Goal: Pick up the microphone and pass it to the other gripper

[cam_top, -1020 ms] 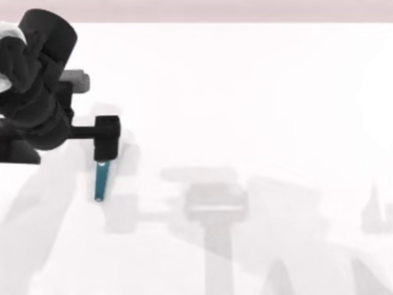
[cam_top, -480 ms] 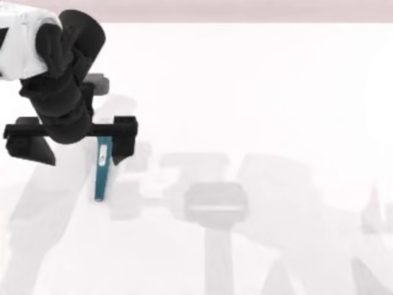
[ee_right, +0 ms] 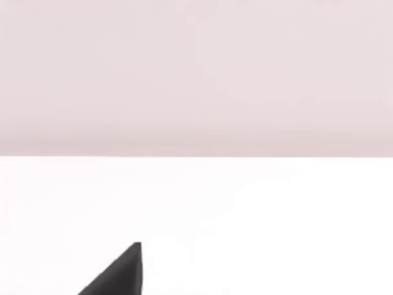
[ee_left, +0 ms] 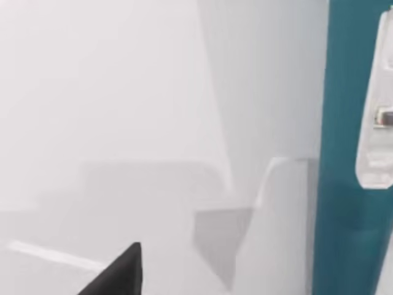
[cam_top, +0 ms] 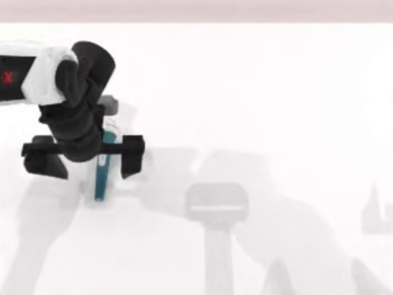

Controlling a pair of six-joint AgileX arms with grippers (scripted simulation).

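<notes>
Looking down in the top view, the left gripper hangs over the table's left side with its two black fingers spread wide, one finger to the left and the other to the right. The microphone lies flat on the white table between those fingers, nearer the right-hand one and touching neither as far as can be seen. Its teal handle points toward the near edge of the table; the head end is hidden under the black wrist. The small white switch patch shows on the handle just below the gripper's crossbar. The left arm, black with a white segment, reaches in from the left edge. The right arm is outside this view.

In the left wrist view, the teal handle fills one side of the picture, with the translucent white switch patch on it. A black fingertip shows at the edge, well apart from the handle.

In the right wrist view, only a black fingertip, bare white table and a pale pink backdrop appear; whether this gripper is spread or closed cannot be told.
</notes>
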